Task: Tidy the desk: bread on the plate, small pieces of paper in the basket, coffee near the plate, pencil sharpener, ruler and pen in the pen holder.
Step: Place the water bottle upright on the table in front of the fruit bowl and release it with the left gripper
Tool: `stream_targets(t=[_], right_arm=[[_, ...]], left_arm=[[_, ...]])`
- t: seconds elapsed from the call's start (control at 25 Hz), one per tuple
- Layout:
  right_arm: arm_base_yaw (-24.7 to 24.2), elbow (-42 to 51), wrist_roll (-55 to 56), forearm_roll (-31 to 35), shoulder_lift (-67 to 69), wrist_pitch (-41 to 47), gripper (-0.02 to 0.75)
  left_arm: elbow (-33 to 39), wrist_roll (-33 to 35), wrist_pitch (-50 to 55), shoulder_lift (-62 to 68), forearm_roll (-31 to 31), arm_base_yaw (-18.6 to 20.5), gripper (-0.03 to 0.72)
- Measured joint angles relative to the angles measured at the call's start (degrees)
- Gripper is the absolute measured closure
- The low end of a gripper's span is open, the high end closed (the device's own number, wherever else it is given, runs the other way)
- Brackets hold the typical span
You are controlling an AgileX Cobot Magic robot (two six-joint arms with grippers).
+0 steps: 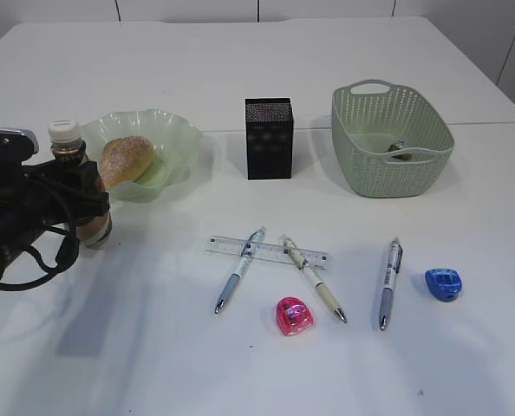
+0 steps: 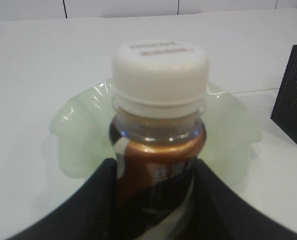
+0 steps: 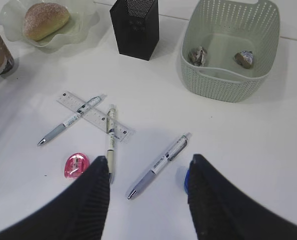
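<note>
The left gripper [image 1: 88,195] is clamped on the coffee [image 1: 77,186] — the bottle stands upright on the desk [image 1: 110,347], just left of the plate [image 1: 175,139], where the bread [image 1: 126,159] already lies. Setting it down here looks enough. The right gripper [image 3: 148,192] hangs empty, jaws apart, over the near right (out of the exterior view). A pen [image 3: 158,165] lies just ahead of it — long axis slanting far-right. The pen holder [image 3: 135,27] stands farther off, to the left.
</note>
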Motion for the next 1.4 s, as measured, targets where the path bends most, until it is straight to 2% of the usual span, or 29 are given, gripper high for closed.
stream_targets(t=[0.68,1.16,1.4], right_arm=[[0.0,0.0,-0.15,0.18,0.0,-0.1,0.332],[0.0,0.0,-0.15,0.18,0.0,-0.1,0.332],[0.0,0.0,-0.15,0.18,0.0,-0.1,0.332]], left_arm=[[0.0,0.0,2.41,0.0,0.0,0.0,0.38],[0.0,0.0,2.41,0.0,0.0,0.0,0.319],[0.0,0.0,1.36,0.0,0.0,0.0,0.265]])
